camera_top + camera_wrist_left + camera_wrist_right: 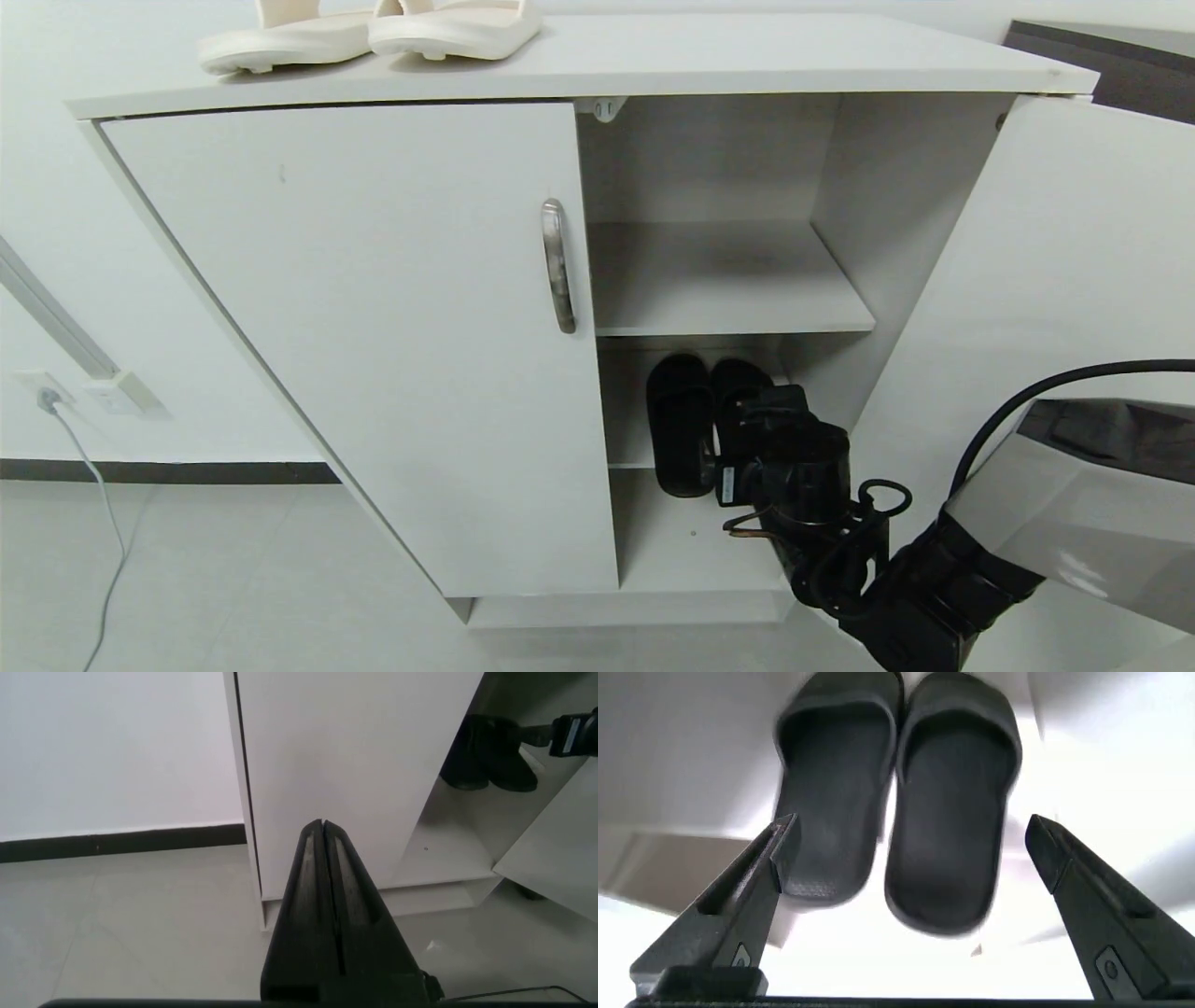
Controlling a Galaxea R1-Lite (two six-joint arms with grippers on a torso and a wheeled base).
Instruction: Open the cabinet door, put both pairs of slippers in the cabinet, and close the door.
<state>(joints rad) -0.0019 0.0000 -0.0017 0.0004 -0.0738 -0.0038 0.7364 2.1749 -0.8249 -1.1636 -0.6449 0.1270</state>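
Observation:
A pair of black slippers lies side by side on the cabinet's lower shelf, its near ends slightly over the shelf's front edge. My right gripper is open just in front of that black pair and holds nothing; it reaches into the open right half of the cabinet as the right gripper. A cream pair of slippers rests on the cabinet top at the left. My left gripper is shut and empty, low above the floor before the closed left door.
The right door stands swung open to the right, close beside my right arm. The left door with its metal handle is closed. An upper shelf is bare. A wall socket with a cable is at left.

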